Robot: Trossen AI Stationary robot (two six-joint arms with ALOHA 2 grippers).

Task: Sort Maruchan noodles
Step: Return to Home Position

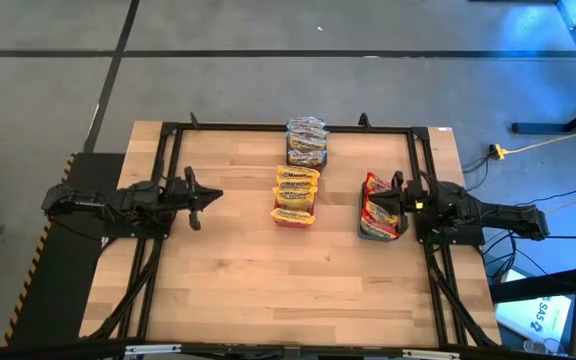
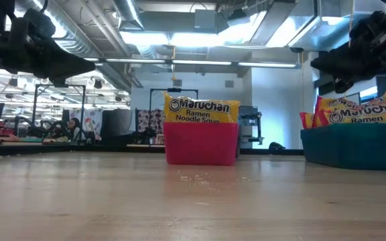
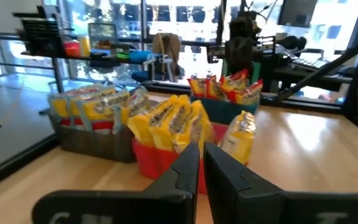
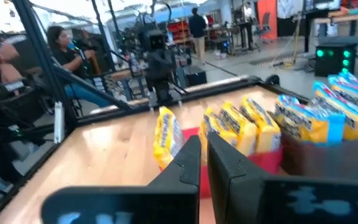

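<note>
Three bins of Maruchan noodles stand on the wooden table. A grey bin at the far middle holds bluish-marked packets. Just nearer, a red bin holds yellow packets, the nearest one standing upright with its label facing the near edge. At the right, a teal bin holds red-marked packets. My left gripper is shut and hovers level at the table's left, pointing toward the red bin. My right gripper is shut and hovers over the teal bin's right side, pointing toward the red bin.
A black metal frame runs along the table's edges, and both arms' bases sit on it. Bare wood spreads across the near half. Beyond the table, people sit at desks, and a yellow cable lies on the floor at the right.
</note>
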